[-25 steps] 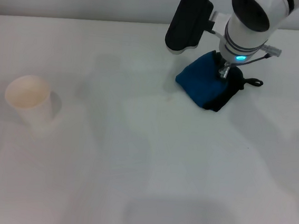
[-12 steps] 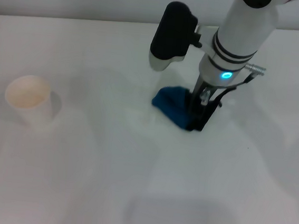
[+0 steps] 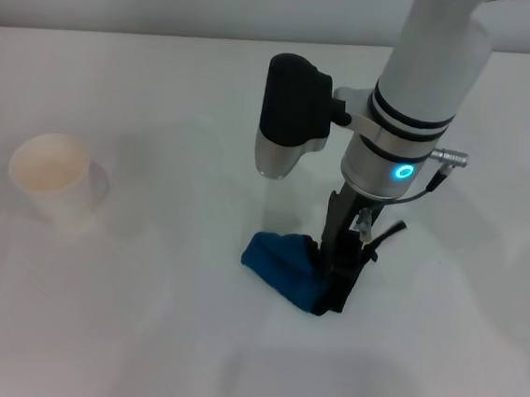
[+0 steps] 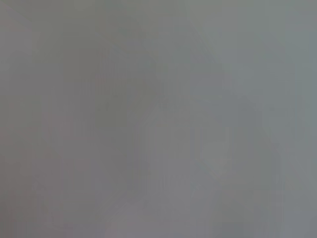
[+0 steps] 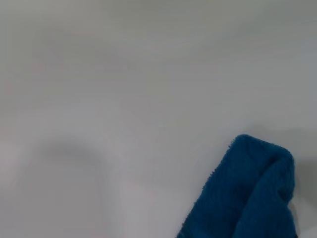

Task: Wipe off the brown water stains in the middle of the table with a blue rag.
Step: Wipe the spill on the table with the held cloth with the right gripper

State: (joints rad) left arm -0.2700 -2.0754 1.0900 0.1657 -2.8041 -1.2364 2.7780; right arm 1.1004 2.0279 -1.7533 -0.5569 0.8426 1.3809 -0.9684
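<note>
The blue rag (image 3: 285, 268) lies bunched on the white table (image 3: 139, 337), a little right of the middle and toward the front. My right gripper (image 3: 337, 279) stands upright on the rag's right side, shut on it and pressing it to the table. The rag also shows in the right wrist view (image 5: 247, 193), folded over on the white surface. No brown water stains are visible on the table in any view. The left gripper is out of view; the left wrist view shows only a plain grey blur.
A white paper cup (image 3: 53, 181) with a beige inside stands upright at the left of the table. The table's far edge (image 3: 168, 37) runs along the back. A black camera housing (image 3: 290, 116) juts from my right wrist above the table.
My right gripper has dragged the rag from the back right toward the front and left, across the middle of the table. The cup has not moved.
</note>
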